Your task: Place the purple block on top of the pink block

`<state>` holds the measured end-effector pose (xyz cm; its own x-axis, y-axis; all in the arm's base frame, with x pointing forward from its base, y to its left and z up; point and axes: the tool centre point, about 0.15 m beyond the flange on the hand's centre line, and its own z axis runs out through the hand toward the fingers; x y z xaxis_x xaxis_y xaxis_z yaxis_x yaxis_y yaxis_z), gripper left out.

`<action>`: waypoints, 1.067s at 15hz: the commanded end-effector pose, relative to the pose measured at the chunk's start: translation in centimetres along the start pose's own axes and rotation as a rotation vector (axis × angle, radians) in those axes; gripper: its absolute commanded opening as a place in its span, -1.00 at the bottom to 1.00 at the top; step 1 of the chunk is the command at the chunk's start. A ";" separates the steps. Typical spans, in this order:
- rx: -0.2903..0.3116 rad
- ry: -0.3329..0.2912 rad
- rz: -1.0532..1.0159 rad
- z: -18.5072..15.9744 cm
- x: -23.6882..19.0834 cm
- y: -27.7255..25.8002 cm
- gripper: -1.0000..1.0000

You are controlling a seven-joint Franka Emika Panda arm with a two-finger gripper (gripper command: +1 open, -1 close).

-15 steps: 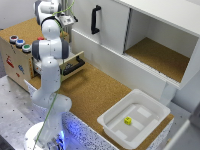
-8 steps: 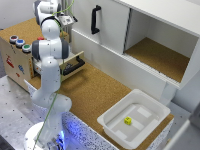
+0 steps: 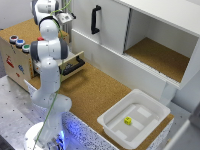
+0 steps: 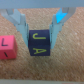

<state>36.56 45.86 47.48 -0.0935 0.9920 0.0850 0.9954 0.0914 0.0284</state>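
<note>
In the wrist view a dark purple block (image 4: 40,43) with yellow letters is held just above the cork surface. My gripper (image 4: 40,32) straddles it, one finger on each side pressed against its faces. A pink block (image 4: 6,46) lies on the same surface just beside it, a small gap apart and partly cut off by the frame edge. In the exterior view my gripper (image 3: 66,18) is over the top of the wooden box at the back, at the exterior view's left. The blocks are too small to make out there.
A wooden box (image 3: 17,60) with coloured buttons has an open drawer (image 3: 75,64). A white cabinet (image 3: 150,40) with a black handle (image 3: 94,19) stands behind. A white bin (image 3: 107,125) holding a small yellow cube (image 3: 128,120) sits at the front right.
</note>
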 end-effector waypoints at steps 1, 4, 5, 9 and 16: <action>0.010 -0.076 -0.130 -3.2 3.4 -4.5 -1.00; 0.031 -0.095 -0.156 -2.9 4.3 -5.8 -1.00; 0.036 -0.093 -0.153 -3.0 4.2 -6.1 -1.00; 0.056 -0.080 -0.107 -2.2 2.9 -6.9 -1.00; 0.083 -0.061 -0.078 0.4 2.7 -6.3 -1.00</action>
